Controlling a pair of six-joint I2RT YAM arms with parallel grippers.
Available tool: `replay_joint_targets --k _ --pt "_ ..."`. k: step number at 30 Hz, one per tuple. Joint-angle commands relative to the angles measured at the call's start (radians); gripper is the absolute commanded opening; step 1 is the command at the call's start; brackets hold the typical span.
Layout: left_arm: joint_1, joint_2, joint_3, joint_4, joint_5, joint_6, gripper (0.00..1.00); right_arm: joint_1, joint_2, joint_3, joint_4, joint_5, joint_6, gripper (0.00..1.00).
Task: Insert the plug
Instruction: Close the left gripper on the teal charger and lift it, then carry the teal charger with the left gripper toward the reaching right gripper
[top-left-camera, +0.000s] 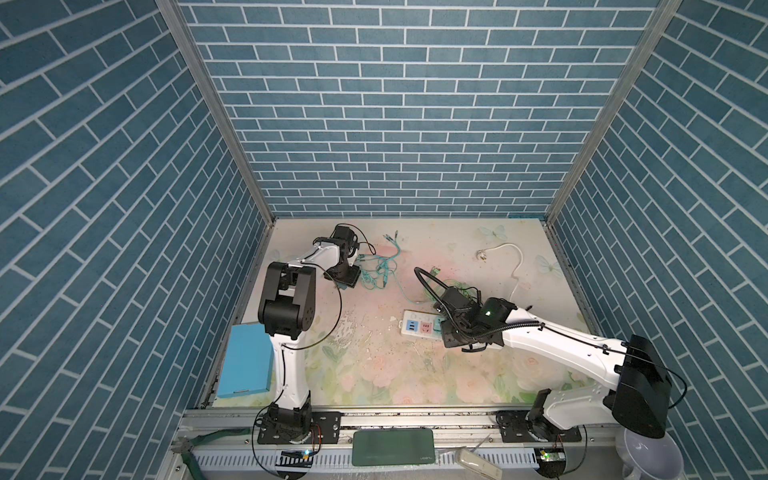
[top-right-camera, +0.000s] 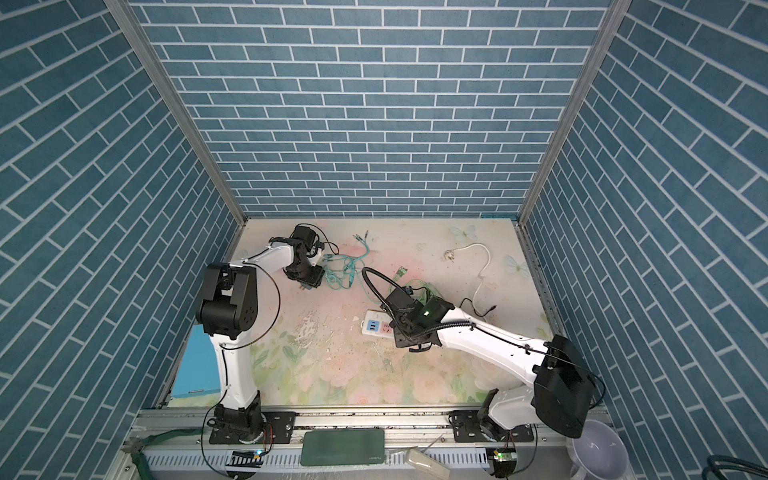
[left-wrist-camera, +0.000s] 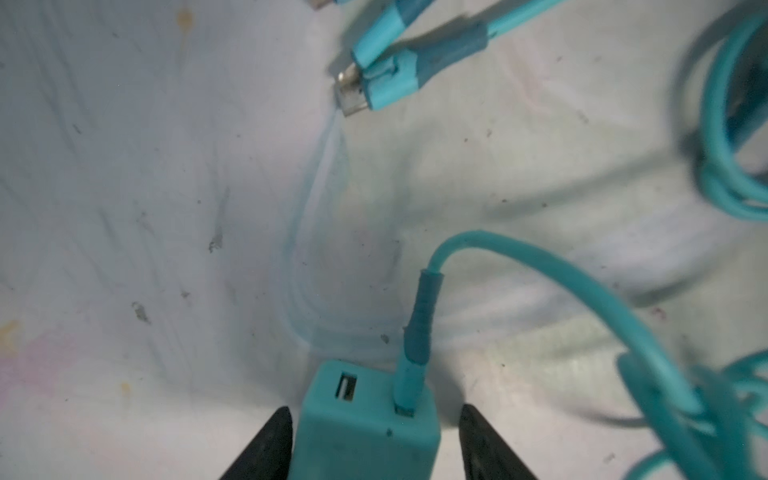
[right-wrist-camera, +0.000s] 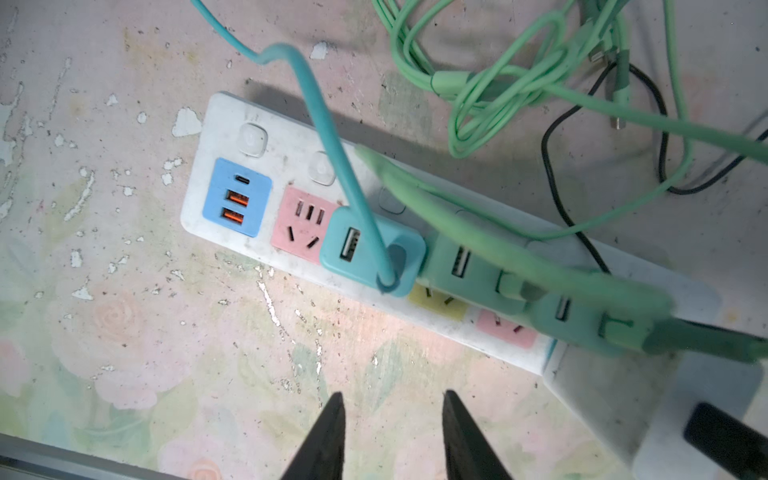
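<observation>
A teal plug (left-wrist-camera: 365, 428) with a teal cable (left-wrist-camera: 540, 274) in one of its two USB ports sits between the fingers of my left gripper (left-wrist-camera: 374, 409). One finger lies against its side and the other stands a little off it, so the jaws are open around it. In both top views this gripper (top-left-camera: 347, 282) is low over the mat at the back left. The white power strip (right-wrist-camera: 232, 137) lies mid-right (top-left-camera: 415, 328). It holds another teal plug (right-wrist-camera: 357, 249) and two green plugs (right-wrist-camera: 469, 270). My right gripper (right-wrist-camera: 392, 395) is open and empty over the mat beside the strip.
A tangle of teal cables (top-left-camera: 378, 266) lies right of the left gripper, with loose connectors (left-wrist-camera: 374, 79). Green cables (right-wrist-camera: 498, 83) are heaped behind the strip. A white cord (top-left-camera: 503, 253) lies at the back right. A blue box (top-left-camera: 245, 361) stands at the left edge.
</observation>
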Motion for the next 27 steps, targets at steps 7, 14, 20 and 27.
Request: replay_joint_targets --k 7,14,20,27 --pt "0.016 0.002 -0.035 -0.018 -0.015 0.004 0.37 -0.040 -0.071 0.022 -0.058 0.043 -0.009 0.40" --pt "0.016 -0.122 -0.102 0.043 0.055 -0.013 0.19 -0.197 -0.115 0.143 -0.108 -0.024 -0.164 0.45" --pt "-0.002 -0.433 -0.275 0.227 0.245 -0.038 0.20 -0.257 -0.017 0.321 -0.055 -0.252 -0.268 0.46" --pt "-0.151 -0.700 -0.509 0.541 0.393 -0.037 0.23 -0.258 0.107 0.424 0.151 -0.595 -0.207 0.44"
